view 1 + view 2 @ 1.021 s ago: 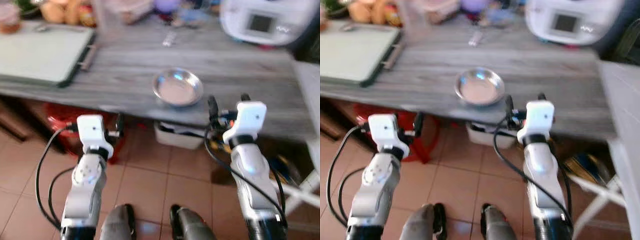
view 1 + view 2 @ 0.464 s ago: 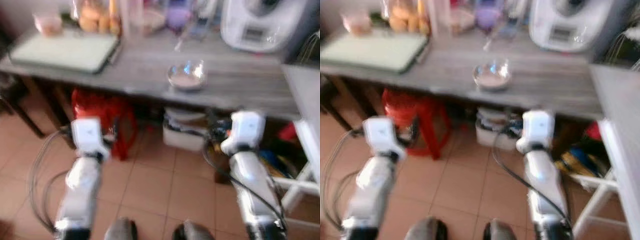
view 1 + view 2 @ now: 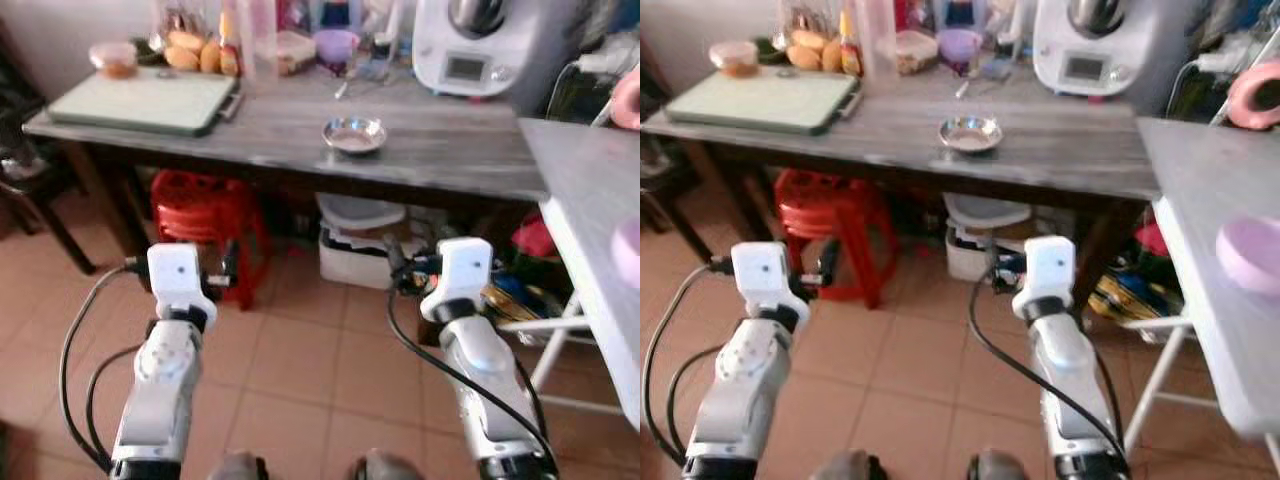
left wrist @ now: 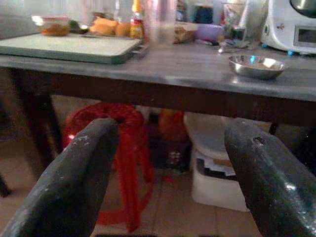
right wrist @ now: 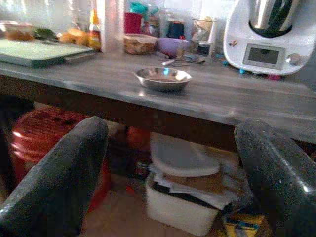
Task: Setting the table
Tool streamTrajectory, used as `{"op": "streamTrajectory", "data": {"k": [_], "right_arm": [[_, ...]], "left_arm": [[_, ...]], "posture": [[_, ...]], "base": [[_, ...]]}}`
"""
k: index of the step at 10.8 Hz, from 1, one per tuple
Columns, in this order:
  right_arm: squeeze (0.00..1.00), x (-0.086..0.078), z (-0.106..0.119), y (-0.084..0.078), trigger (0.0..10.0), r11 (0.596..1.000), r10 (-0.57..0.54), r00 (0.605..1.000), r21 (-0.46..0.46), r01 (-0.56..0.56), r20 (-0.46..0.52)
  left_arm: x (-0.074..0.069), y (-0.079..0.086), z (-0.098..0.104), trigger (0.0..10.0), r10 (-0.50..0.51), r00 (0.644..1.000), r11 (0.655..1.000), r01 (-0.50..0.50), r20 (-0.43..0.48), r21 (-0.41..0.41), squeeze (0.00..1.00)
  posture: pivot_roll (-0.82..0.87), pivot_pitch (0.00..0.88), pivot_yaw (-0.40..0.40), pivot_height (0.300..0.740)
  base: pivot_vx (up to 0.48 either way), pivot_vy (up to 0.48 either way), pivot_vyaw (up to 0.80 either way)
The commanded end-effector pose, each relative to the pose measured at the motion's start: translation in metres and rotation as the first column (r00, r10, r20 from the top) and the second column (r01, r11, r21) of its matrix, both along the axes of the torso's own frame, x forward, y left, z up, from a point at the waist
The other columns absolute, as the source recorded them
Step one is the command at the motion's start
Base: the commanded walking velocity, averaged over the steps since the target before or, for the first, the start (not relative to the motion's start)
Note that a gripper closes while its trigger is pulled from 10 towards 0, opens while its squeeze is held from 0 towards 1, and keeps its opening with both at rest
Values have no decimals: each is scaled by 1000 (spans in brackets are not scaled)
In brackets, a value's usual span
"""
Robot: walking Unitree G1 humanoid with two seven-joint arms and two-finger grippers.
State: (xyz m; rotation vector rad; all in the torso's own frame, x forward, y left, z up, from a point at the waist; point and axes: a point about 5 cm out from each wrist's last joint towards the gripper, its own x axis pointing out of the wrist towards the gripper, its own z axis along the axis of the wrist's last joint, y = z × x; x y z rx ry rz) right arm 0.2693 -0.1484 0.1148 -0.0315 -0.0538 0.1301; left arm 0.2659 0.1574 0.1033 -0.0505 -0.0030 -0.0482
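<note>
A small steel bowl (image 3: 354,134) sits on the grey wooden table (image 3: 450,160), near its front edge and about the middle. Both grippers hang in front of the table, a little above the level of its top and well short of the bowl. The left gripper (image 3: 225,272) is open with nothing between its fingers (image 4: 89,163). The right gripper (image 3: 398,268) is open too and holds nothing. In the right wrist view the bowl (image 5: 163,78) lies straight ahead. In the left wrist view the bowl (image 4: 256,65) is off to one side.
A green board (image 3: 140,98), fruit, jars and a white kitchen machine (image 3: 475,45) crowd the table's back. Under it stand a red stool (image 3: 205,200) and a white box (image 3: 360,245). A second grey table (image 3: 1200,200) with a pink dish (image 3: 1250,250) juts in at right.
The whole view has pulled back from the table, so the bowl looks smaller and farther off. It has not moved on the table. Both grippers stay open.
</note>
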Motion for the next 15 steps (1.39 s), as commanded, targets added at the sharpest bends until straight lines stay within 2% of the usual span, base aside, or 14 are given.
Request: {"op": "streamTrajectory", "data": {"k": [1, 4, 8, 9, 10, 14, 15], "right_arm": [[0, -1, 1, -12, 10000, 999, -40, 999, -13, 40, -5], [0, -1, 12, -15, 10000, 998, -29, 999, -49, 31, 46], [0, 2, 15, -15, 10000, 999, -31, 998, -40, 33, 48], [663, 5, 18, -12, 10000, 1000, -14, 998, -21, 15, 62], [1000, 5, 20, -11, 10000, 1000, -2, 997, -4, 3, 72], [1000, 12, 26, -13, 10000, 999, -29, 994, -25, 32, 104], [404, 15, 28, -15, 10000, 998, -44, 992, -45, 50, 114]], "left_arm": [[-4, -4, 1, 10000, -51, 999, 998, 51, 16, -22, 0], [-10, -8, 1, 10000, -73, 997, 997, 74, 25, -34, 0], [-8, -5, 6, 10000, -76, 997, 997, 77, 33, -30, 0], [-9, -4, 5, 10000, -82, 996, 996, 83, 30, -29, 0], [-9, -4, 5, 10000, -84, 996, 996, 84, 28, -29, 0], [-7, -7, 6, 10000, -91, 995, 995, 92, 28, -27, 0], [-7, -7, 6, 10000, -93, 995, 995, 94, 29, -25, 0]], "posture": [[-74, 35, 25, 740], [-76, 67, 18, 740], [-74, 97, 22, 740], [-75, 95, 25, 740], [-75, 95, 26, 740], [-71, 84, 25, 740], [-66, 84, 24, 740]], "base": [[0, 0, 0], [0, -399, 0], [0, -468, 0], [0, -469, 0], [0, -465, 0], [0, -463, 0], [0, -446, 0]]}}
